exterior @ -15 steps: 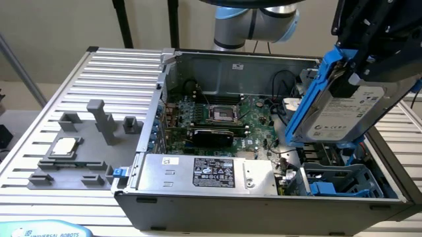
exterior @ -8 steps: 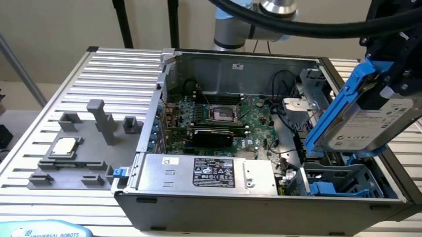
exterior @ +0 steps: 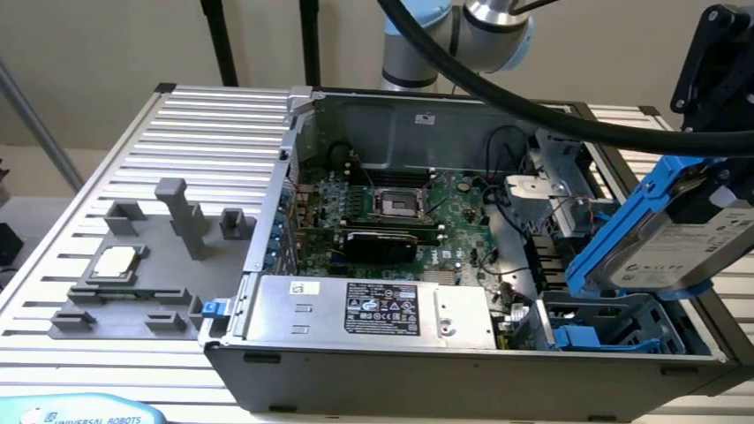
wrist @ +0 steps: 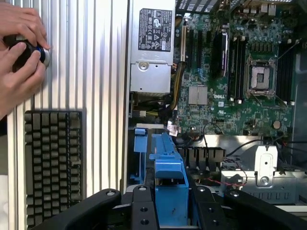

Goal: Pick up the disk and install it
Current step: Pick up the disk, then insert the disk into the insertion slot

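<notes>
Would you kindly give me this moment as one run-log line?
jaws: shut on disk | disk: held tilted above open case, near blue drive cage | installed: not yet

The disk [exterior: 686,249] above the drive cage [exterior: 637,320], exterior view's right

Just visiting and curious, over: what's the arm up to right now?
Tool shut on the disk. Disk aloft, tilted, over the blue drive cage, not yet seated. A person's hands hold a small dark object, off the case.
</notes>
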`<state>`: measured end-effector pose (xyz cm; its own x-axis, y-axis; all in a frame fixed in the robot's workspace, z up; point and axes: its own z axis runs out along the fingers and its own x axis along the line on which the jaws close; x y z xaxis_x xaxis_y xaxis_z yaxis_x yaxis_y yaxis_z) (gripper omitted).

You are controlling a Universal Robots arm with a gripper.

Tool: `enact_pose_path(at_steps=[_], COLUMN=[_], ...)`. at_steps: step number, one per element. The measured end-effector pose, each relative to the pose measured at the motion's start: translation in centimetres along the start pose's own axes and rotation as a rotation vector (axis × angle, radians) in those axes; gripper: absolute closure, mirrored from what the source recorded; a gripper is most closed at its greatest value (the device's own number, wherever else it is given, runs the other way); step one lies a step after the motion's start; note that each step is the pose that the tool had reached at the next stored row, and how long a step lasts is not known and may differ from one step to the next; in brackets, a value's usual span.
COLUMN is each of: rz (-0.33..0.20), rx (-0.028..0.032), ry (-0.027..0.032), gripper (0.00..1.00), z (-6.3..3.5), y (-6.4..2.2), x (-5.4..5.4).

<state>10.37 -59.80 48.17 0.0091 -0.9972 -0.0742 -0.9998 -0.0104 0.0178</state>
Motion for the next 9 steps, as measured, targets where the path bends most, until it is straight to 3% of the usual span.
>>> enact_pose_path(at_steps=[9], rz=[0.0], rx=[0.0], ry=[0.0], gripper=[0.67], z=[0.01], y=[-0.03], x=[0.0])
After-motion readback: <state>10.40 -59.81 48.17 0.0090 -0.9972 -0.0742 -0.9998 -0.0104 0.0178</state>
